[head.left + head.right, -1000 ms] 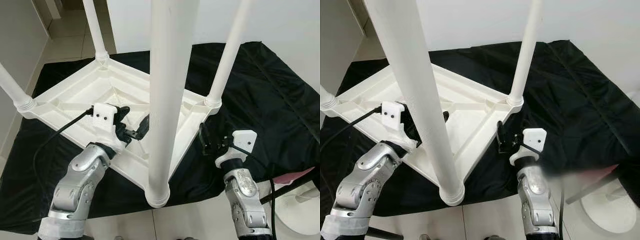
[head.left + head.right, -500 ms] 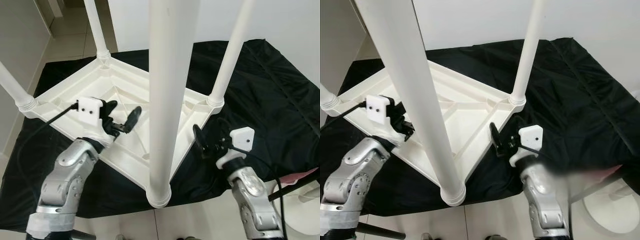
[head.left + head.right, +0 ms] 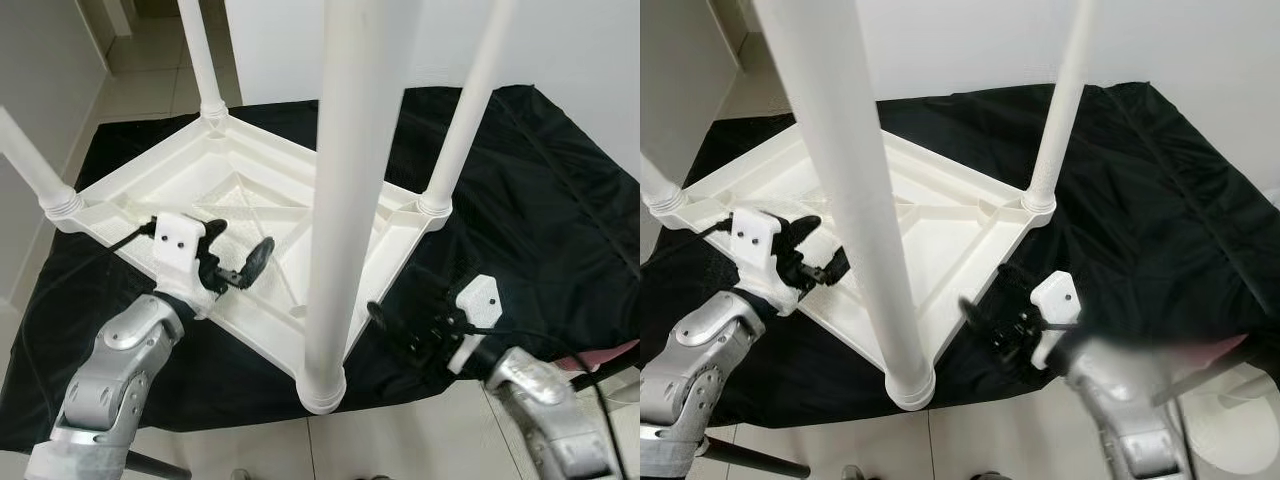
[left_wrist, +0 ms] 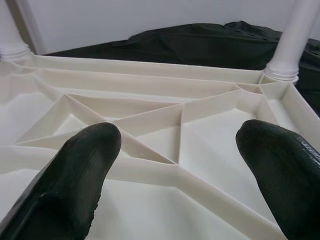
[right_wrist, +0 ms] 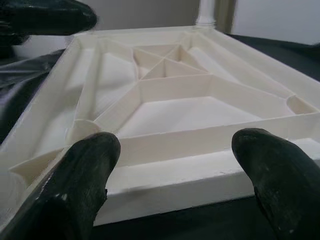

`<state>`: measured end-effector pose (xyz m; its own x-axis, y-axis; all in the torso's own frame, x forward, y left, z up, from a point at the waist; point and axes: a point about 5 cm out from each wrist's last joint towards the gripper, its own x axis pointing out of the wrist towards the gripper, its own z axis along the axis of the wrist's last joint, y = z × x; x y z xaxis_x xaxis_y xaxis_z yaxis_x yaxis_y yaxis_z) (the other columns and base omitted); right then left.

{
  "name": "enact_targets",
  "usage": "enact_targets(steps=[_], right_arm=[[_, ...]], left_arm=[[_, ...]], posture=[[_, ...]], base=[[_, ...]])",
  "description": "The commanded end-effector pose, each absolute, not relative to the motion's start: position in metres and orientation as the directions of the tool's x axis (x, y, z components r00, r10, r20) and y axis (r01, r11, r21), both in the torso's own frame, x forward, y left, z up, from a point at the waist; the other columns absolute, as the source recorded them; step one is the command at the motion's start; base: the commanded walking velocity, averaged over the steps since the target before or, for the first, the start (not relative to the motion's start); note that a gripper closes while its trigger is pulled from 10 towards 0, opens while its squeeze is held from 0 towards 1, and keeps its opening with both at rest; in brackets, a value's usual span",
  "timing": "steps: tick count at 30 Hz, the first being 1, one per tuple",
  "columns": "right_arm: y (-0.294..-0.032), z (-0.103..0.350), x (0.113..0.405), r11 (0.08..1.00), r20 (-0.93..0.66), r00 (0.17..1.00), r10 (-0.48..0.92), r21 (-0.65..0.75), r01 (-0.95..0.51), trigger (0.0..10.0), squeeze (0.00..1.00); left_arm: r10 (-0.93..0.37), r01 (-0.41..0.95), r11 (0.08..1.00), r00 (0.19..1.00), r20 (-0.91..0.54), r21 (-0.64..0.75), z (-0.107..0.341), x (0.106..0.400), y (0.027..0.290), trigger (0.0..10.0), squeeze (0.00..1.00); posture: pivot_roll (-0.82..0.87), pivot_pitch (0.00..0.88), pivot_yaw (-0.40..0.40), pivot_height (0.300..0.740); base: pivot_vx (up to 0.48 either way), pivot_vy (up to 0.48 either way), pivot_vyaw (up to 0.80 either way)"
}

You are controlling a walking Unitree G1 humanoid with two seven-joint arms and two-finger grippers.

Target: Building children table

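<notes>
The white children's table [image 3: 240,185] lies upside down on a black cloth [image 3: 540,180], its four legs pointing up. The nearest leg [image 3: 345,200] rises in front of me. My left gripper [image 3: 240,240] is open just above the near-left rim of the ribbed underside [image 4: 150,115], with nothing between its fingers [image 4: 80,165]. My right gripper [image 3: 985,288] is open and low over the cloth, pointing at the near-right rim [image 5: 200,170] beside that leg's foot, and is empty too.
The cloth lies on a table top above pale floor tiles [image 3: 400,450], with a white wall behind and another wall at the left. A white round base [image 3: 1240,410] and a pink object [image 3: 610,355] sit at the far right near my right arm.
My left gripper has drawn back from the near leg and stayed open. My right gripper has swung left toward the table's near-right rim.
</notes>
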<state>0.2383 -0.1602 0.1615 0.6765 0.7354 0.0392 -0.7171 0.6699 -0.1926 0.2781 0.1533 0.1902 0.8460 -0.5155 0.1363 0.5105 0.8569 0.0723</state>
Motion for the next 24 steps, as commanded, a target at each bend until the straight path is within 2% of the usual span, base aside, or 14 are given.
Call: enact_targets(steps=[1,2,4,6,7,8,10,14,15,17,20,24], right_arm=[[-0.159,0.157,0.231,0.579,-0.023,0.589,0.808,-0.158,-0.800,10.0,0.00],[-0.159,0.157,0.231,0.579,-0.023,0.589,0.808,-0.158,-0.800,10.0,0.00],[-0.162,0.158,0.224,0.470,-0.079,0.482,0.873,-0.131,-0.873,10.0,0.00],[-0.162,0.158,0.224,0.470,-0.079,0.482,0.873,-0.131,-0.873,10.0,0.00],[-0.162,0.159,0.222,0.431,-0.092,0.443,0.892,-0.123,-0.894,10.0,0.00],[-0.162,0.159,0.222,0.431,-0.092,0.443,0.892,-0.123,-0.894,10.0,0.00],[-0.161,0.160,0.219,0.325,-0.139,0.340,0.930,-0.118,-0.938,10.0,0.00],[-0.161,0.160,0.218,0.315,-0.145,0.330,0.933,-0.117,-0.942,10.0,0.00],[-0.160,0.162,0.213,0.207,-0.184,0.221,0.958,-0.094,-0.974,10.0,0.00],[-0.158,0.164,0.210,0.120,-0.210,0.134,0.969,-0.079,-0.990,10.0,0.00],[-0.157,0.165,0.210,0.078,-0.221,0.092,0.971,-0.074,-0.994,10.0,0.00],[-0.152,0.165,0.213,0.063,-0.218,0.079,0.973,-0.081,-0.995,10.0,0.00]], left_arm=[[-0.667,0.653,0.745,0.737,0.114,0.134,0.189,0.273,0.148,10.0,0.00],[-0.667,0.653,0.745,0.737,0.114,0.134,0.189,0.273,0.148,10.0,0.00],[-0.683,0.671,0.729,0.723,0.100,0.135,0.189,0.273,0.147,10.0,0.00],[-0.683,0.671,0.729,0.723,0.100,0.135,0.189,0.273,0.147,10.0,0.00],[-0.690,0.678,0.723,0.717,0.095,0.135,0.189,0.273,0.146,10.0,0.00],[-0.690,0.678,0.723,0.717,0.095,0.135,0.189,0.273,0.146,10.0,0.00],[-0.711,0.702,0.702,0.699,0.079,0.120,0.185,0.271,0.143,10.0,0.00],[-0.713,0.704,0.701,0.697,0.078,0.119,0.184,0.271,0.143,10.0,0.00],[-0.742,0.731,0.668,0.668,0.053,0.137,0.179,0.266,0.137,10.0,0.00],[-0.758,0.746,0.648,0.651,0.035,0.153,0.176,0.264,0.133,10.0,0.00],[-0.760,0.748,0.645,0.649,0.031,0.157,0.174,0.266,0.132,10.0,0.00],[-0.769,0.758,0.634,0.639,0.020,0.155,0.172,0.264,0.129,10.0,0.00]], posture=[[-0.06,0.072,0.050,0.740],[-0.06,0.072,0.050,0.740],[-0.06,0.064,0.046,0.740],[-0.06,0.064,0.046,0.740],[-0.06,0.063,0.046,0.740],[-0.06,0.063,0.046,0.740],[-0.07,0.057,0.051,0.740],[-0.07,0.057,0.051,0.740],[-0.07,0.048,0.041,0.740],[-0.07,0.044,0.037,0.740],[-0.06,0.042,0.037,0.740],[-0.06,0.036,0.031,0.740]], base=[[0.000,0.000,0.00],[0.000,0.000,0.00],[0.000,0.000,0.00],[0.000,0.000,0.00],[0.000,0.000,0.00],[0.000,0.000,0.00],[0.000,0.000,0.00],[0.000,0.000,0.00],[0.000,0.000,0.00],[0.000,0.000,0.00],[0.000,0.000,0.00],[0.000,0.000,0.00]])
